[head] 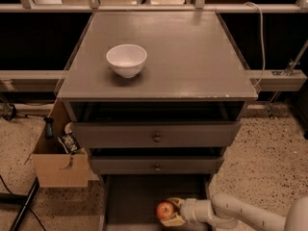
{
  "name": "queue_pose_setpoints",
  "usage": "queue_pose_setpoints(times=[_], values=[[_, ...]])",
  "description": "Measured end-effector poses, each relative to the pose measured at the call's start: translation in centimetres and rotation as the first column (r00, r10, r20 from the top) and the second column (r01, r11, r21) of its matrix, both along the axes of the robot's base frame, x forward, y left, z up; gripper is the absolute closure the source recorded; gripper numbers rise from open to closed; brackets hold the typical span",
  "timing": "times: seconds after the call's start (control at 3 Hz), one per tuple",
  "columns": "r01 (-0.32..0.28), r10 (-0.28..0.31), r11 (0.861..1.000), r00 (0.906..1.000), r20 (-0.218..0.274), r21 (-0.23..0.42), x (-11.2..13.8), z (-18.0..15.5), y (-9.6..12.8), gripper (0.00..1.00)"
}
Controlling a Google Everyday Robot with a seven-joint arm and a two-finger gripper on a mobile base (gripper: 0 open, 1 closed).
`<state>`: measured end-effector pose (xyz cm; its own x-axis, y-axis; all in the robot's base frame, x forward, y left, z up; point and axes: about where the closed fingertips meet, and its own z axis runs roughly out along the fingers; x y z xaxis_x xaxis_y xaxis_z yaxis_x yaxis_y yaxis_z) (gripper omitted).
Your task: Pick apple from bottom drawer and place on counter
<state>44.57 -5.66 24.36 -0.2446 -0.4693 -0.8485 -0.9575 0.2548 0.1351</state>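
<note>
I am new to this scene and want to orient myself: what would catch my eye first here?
The red apple in the gripper, low in the open bottom drawer at the picture's lower edge. Next, the white bowl standing on the counter, left of its centre.

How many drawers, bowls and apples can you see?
Drawers: 3, the top drawer, middle drawer and bottom drawer
Bowls: 1, the white bowl on the counter
Apples: 1, the apple, held by the gripper over the bottom drawer
Total: 5
</note>
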Motion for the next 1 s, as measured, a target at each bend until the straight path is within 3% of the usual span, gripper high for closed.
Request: queue_pose_setpoints(times=[0.67,1.0], values=[[0.007,-0.006,1.000,0.9996,0.026,-0.014,-1.5,8.1,-4.3,1.00],[0.031,-0.028,0.998,0.9972,0.070,-0.054,-0.9,13.7,-7.1,1.00]])
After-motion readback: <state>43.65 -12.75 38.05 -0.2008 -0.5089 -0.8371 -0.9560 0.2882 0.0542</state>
